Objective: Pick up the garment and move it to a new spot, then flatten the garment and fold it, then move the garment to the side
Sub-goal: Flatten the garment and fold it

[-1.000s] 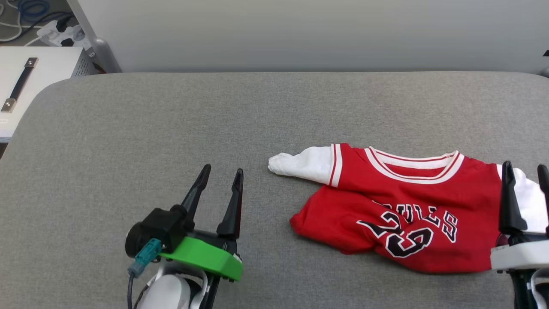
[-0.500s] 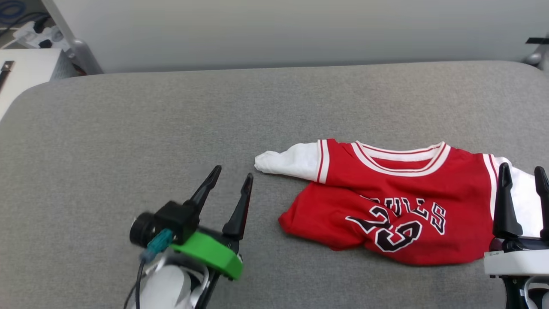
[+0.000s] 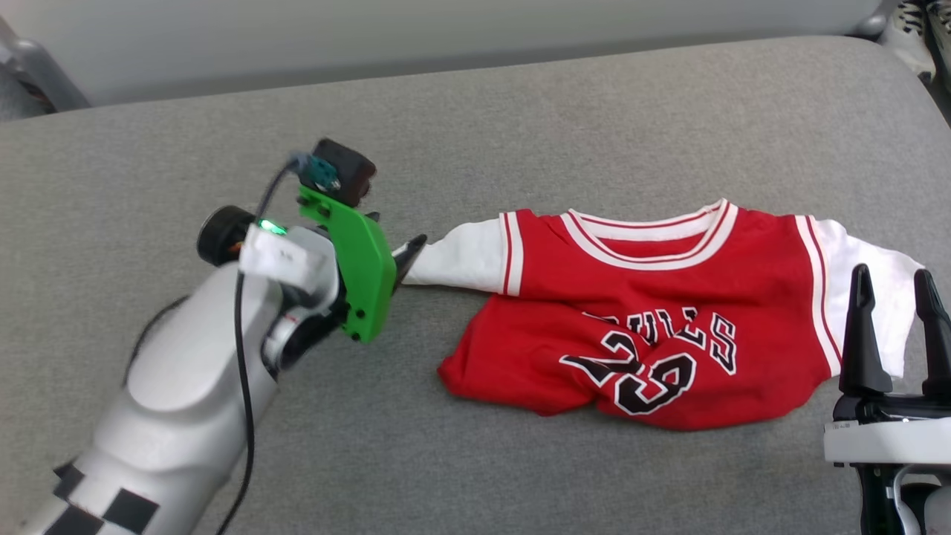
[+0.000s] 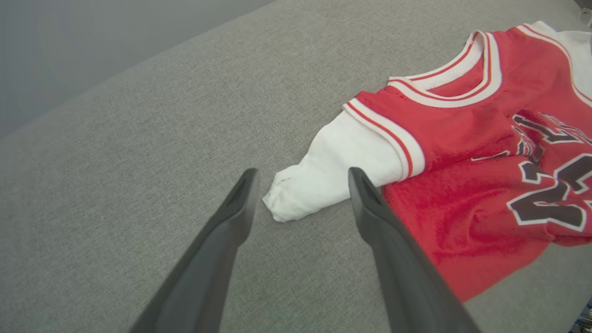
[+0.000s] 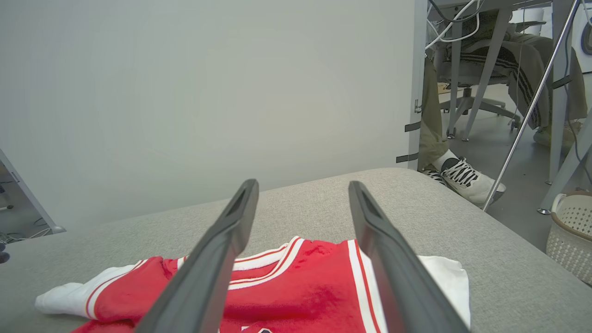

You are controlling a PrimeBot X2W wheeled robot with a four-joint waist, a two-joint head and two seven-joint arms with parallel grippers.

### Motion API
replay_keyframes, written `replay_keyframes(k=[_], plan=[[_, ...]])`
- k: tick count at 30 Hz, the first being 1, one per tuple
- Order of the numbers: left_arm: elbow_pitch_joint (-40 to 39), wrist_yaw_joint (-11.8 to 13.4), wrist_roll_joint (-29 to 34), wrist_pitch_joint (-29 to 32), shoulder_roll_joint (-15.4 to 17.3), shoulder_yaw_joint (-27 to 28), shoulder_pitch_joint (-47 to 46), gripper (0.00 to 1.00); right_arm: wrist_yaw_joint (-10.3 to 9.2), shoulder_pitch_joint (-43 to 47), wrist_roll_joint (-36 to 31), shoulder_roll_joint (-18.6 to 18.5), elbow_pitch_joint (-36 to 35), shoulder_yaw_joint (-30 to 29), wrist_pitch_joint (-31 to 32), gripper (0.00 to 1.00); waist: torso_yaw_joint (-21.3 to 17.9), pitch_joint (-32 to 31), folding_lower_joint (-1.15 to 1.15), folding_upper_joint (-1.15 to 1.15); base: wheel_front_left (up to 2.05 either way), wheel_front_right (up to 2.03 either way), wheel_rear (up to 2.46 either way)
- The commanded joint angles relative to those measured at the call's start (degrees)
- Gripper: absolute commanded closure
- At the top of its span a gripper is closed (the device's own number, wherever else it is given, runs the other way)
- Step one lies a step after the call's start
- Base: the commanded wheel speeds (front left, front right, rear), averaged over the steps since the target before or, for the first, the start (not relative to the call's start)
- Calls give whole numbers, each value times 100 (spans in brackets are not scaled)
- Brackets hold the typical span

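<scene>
The garment [image 3: 654, 312] lies face up on the grey worktop [image 3: 520, 111], right of centre, with its neck toward the far edge. Its lower left body is bunched, so the print buckles. The left tool [image 4: 303, 172] is fully open and empty, angled down at the cuff of the left white sleeve [image 3: 461, 256]. In the left wrist view the cuff sits between the two fingers, but I cannot tell whether they touch the cloth. The right tool [image 3: 891, 272] is also wide open and holds nothing, poised near the right sleeve. This looks like the first step, the pick-up, with no grasp made yet. Next, the left tool probably needs to settle onto the cuff and close. The right tool should likewise take the right side, so the shirt lifts evenly instead of dragging.
</scene>
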Motion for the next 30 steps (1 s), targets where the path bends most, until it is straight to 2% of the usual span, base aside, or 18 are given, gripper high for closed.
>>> replay_keyframes(k=[1, 4, 10, 23, 24, 25, 30], plan=[[133, -11, -169, 303, 85, -17, -203, 0, -4, -125, -28, 43, -45, 16, -52, 0, -213, 213, 0, 0, 0, 0, 0], [405, -11, -373, 854, 186, -28, -508, 0, -4, -194, -35, 80, -53, 51, -52, 0, -350, 350, 0, 0, 0, 0, 0], [904, -7, -504, 1364, 273, -47, -798, 0, -4, -330, -10, 156, -47, 88, -52, 0, -583, 617, 0, 0, 0, 0, 0], [1567, -4, -428, 1441, 246, -375, -760, 0, -4, -476, 3, 245, -16, 103, -52, 0, -761, 871, 0, 0, 0, 0, 0], [1597, -5, -458, 1448, 238, -399, -731, 64, -4, -479, -2, 247, -13, 97, -52, 0, -756, 871, 0, 0, 0, 0, 0], [1629, -6, -504, 1472, 233, -438, -694, 100, -4, -483, -13, 250, -9, 90, -52, 0, -747, 864, 0, 0, 0, 0, 0], [1689, -9, -618, 1115, 271, -423, -653, 100, -4, -478, -72, 257, 17, 62, -52, 0, -636, 745, 0, 0, 0, 0, 0]])
